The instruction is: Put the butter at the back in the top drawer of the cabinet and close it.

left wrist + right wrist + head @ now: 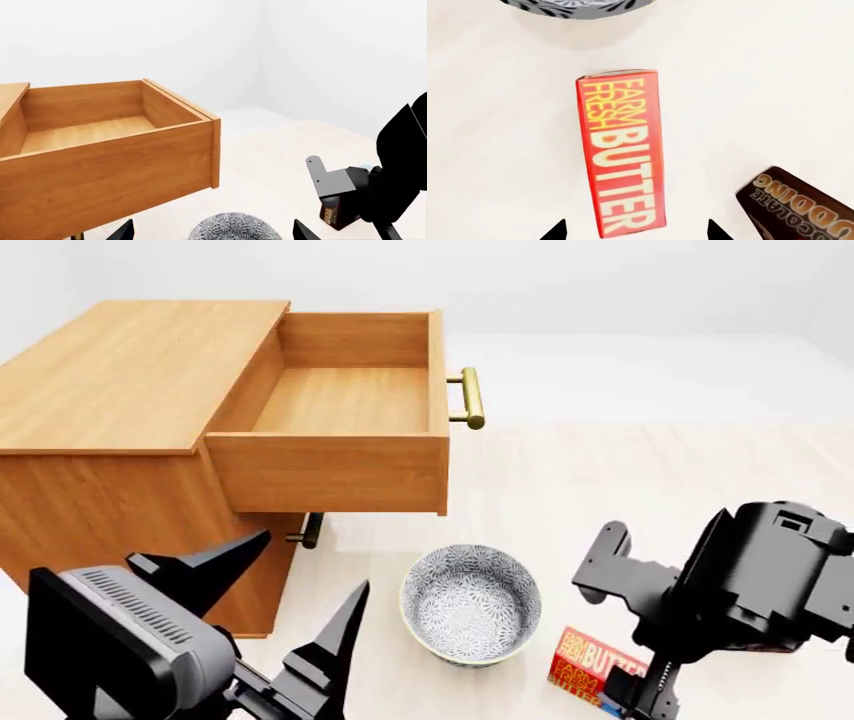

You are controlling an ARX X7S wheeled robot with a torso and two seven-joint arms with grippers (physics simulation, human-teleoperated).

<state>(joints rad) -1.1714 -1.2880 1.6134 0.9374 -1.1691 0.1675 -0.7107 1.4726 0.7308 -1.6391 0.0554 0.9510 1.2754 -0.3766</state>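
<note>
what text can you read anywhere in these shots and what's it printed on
"FARM FRESH BUTTER": on the red butter box lying flat on the floor, clearest in the right wrist view.
"...DING" over "...COLATE": cut-off lettering on the dark brown pudding box beside it.
The bowl, the cabinet and the top drawer carry no text.

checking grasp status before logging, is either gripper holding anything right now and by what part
Nothing is held. The right gripper hangs open above the butter, its fingertips not touching it; the left gripper is open and empty.
</note>
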